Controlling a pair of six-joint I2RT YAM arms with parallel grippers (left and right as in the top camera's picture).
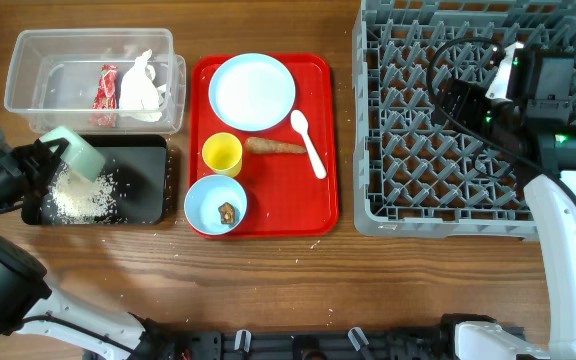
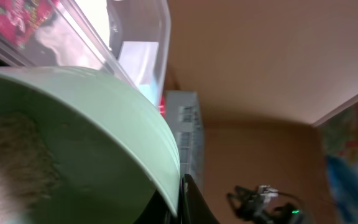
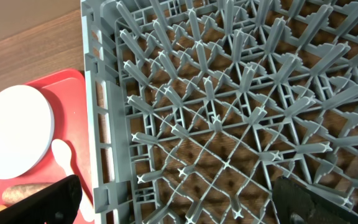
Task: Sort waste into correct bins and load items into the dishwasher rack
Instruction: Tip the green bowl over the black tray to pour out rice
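Two arms: left one loaded, right one bare, both above the table (image 1: 268, 280).
Left gripper (image 1: 53, 152): clamped on the rim of the held bowl (image 1: 78, 155). I can see one dark finger (image 2: 194, 202) at the rim in the wrist view.
Held bowl: pale green, tipped steeply over the left part of the black tray (image 1: 143, 160). Its base is up and to the right, and the wrist view shows a grainy patch inside.
Rice (image 1: 80, 198): loose white heap on the black tray, under the held bowl.
Second bowl (image 1: 216, 203): upright at the near left corner of the red tray (image 1: 330, 140), with the brown lump (image 1: 228, 213) inside.
Yellow cup (image 1: 222, 153): upright, mouth up, just beyond the second bowl.
Carrot-like stick (image 1: 273, 146): long axis left to right, narrow end pointing right, touching or nearly touching the yellow cup.
Spoon (image 1: 308, 140): white, long axis near to far with a slight slant. Its bowl end is far, its handle near and to the right, and it lies beside the stick's tip.
Plate (image 1: 252, 92): flat at the far end of the red tray.
Clear tub (image 1: 28, 60): beyond the black tray, holding the wrapper (image 1: 105, 88) and the tissue (image 1: 143, 85) side by side.
Rack (image 1: 468, 190): grey, right of the red tray, pegs up.
Right gripper (image 3: 176, 186): spread wide, holding nothing, hanging over the rack's far half.
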